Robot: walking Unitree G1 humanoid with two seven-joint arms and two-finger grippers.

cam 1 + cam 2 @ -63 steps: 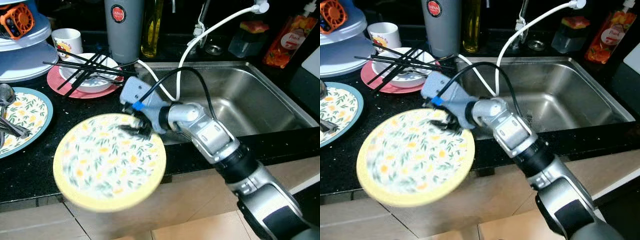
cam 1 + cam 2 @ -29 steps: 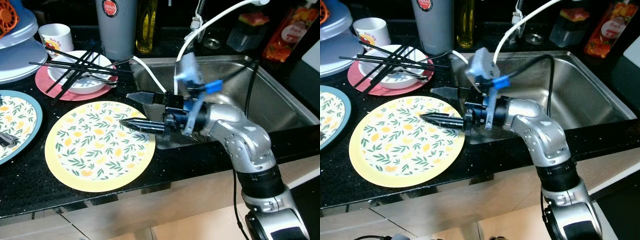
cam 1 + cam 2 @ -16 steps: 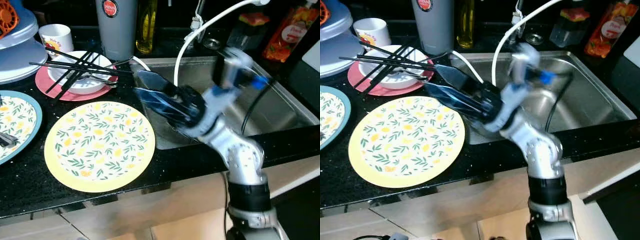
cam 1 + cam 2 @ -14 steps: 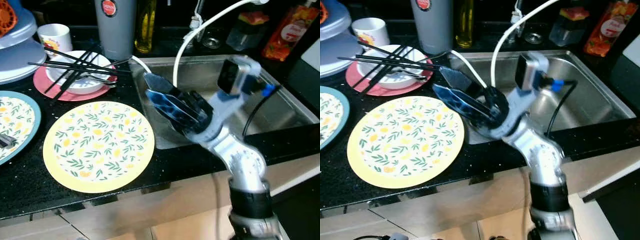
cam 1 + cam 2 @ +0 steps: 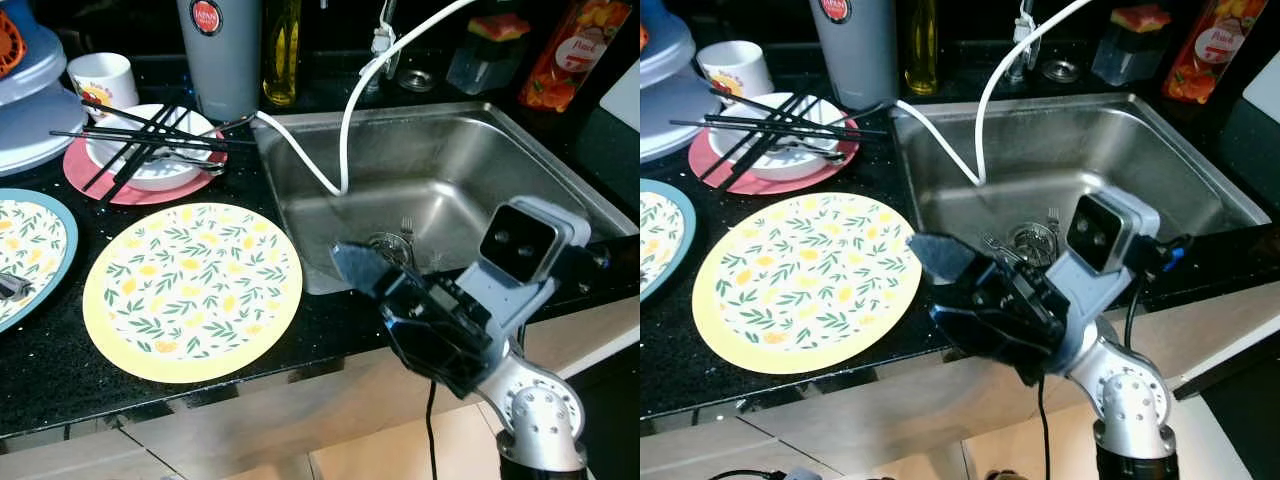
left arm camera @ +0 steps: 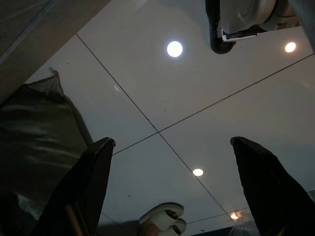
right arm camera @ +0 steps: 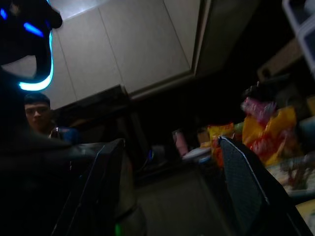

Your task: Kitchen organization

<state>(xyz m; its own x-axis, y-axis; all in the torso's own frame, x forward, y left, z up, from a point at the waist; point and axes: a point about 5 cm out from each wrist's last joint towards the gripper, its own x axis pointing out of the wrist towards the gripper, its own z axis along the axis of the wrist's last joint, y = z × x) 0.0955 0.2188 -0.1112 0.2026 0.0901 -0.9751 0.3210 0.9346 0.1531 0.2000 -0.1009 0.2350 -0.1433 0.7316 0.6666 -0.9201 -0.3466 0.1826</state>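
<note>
Right gripper, fingers spread and empty, hung before the counter edge; yellow floral plate lay flat; grey tumbler's red label was unreadable.

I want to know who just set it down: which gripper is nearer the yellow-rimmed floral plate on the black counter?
The right gripper: it hangs open past the counter edge, just right of the yellow-rimmed floral plate, apart from it. The left gripper faces a tiled floor, away from the plate.
</note>
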